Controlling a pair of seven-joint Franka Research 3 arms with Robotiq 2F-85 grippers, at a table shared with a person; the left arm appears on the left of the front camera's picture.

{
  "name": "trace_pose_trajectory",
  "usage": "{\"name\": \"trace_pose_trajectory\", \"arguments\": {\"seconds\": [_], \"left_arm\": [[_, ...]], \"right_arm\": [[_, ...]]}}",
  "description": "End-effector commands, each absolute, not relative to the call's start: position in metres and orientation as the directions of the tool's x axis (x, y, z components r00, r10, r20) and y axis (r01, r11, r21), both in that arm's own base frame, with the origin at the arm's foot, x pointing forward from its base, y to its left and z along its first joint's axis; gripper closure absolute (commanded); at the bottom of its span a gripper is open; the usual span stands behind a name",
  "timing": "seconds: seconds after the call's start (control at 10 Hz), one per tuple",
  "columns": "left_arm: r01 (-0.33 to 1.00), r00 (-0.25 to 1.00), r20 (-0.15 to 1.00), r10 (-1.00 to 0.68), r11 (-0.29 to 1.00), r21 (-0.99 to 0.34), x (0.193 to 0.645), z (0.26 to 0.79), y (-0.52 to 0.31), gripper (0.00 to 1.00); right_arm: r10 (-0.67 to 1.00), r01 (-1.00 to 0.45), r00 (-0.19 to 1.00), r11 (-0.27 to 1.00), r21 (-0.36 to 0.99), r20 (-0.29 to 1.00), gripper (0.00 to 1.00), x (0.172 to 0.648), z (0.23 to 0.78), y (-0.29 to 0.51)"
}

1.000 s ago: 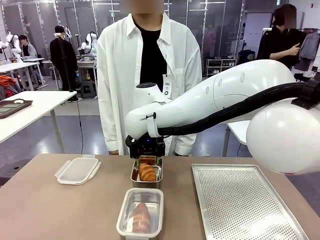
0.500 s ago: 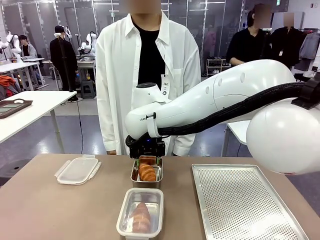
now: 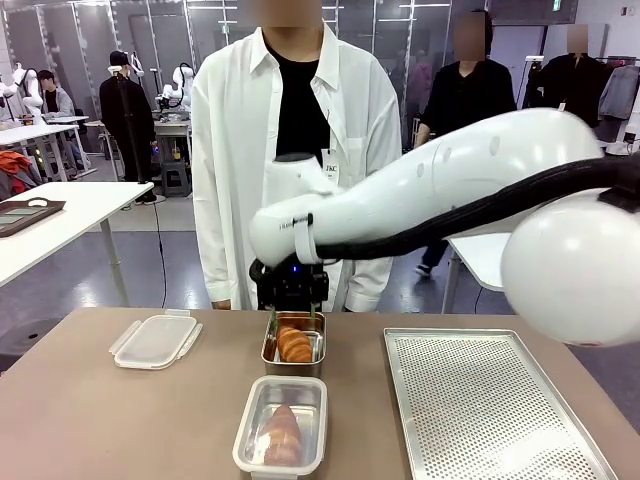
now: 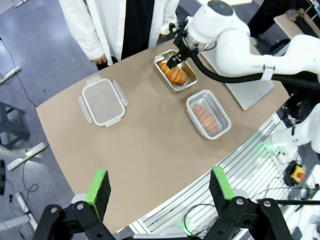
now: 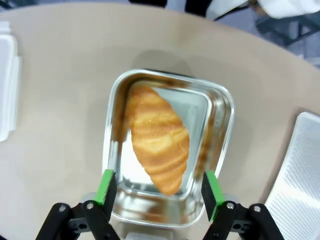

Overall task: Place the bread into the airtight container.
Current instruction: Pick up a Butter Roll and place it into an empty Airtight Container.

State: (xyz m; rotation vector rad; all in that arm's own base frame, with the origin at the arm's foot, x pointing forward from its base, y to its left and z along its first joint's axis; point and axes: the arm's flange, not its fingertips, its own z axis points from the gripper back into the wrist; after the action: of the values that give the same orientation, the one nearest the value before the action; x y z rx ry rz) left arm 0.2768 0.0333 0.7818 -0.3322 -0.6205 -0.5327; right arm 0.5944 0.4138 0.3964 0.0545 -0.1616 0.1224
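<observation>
Black right gripper (image 3: 291, 296) has risen above croissant (image 3: 295, 345)

Right claw (image 3: 291, 300) fingertips hidden behind steel pan (image 3: 293, 355) rim

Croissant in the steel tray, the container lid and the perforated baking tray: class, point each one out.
croissant (image 5: 159, 136), right wrist view, middle of its crust.
container lid (image 3: 155, 341), front view, centre of its top.
perforated baking tray (image 3: 480, 400), front view, bare perforated floor.
</observation>
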Motion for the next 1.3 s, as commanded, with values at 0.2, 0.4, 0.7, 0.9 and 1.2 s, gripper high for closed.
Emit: {"name": "trace_pose_trajectory", "arguments": {"seconds": [0.2,0.4,0.7,0.9,1.2], "left_arm": [[0.580,0.676,0.626,-0.389,0.805,-0.126,0.277,0.783,0.035,0.00],[0.580,0.676,0.626,-0.389,0.805,-0.126,0.277,0.783,0.035,0.00],[0.580,0.676,0.626,-0.389,0.805,-0.126,0.277,0.783,0.035,0.00],[0.580,0.676,0.626,-0.389,0.805,-0.126,0.277,0.783,0.035,0.00],[0.580,0.676,0.626,-0.389,0.805,-0.126,0.277,0.783,0.035,0.00]], "right_arm": [[0.170,-0.184,0.981,0.968,0.168,0.094,0.15,0.539,0.518,0.340],[0.266,-0.283,0.956,0.945,0.162,0.119,0.15,0.499,0.573,0.280],[0.319,-0.340,0.938,0.925,0.171,0.138,0.15,0.441,0.641,0.182],[0.407,-0.446,0.881,0.885,0.134,0.241,0.15,0.397,0.682,0.116],[0.309,-0.392,0.878,0.902,0.180,0.365,0.15,0.326,0.730,0.033]]}}
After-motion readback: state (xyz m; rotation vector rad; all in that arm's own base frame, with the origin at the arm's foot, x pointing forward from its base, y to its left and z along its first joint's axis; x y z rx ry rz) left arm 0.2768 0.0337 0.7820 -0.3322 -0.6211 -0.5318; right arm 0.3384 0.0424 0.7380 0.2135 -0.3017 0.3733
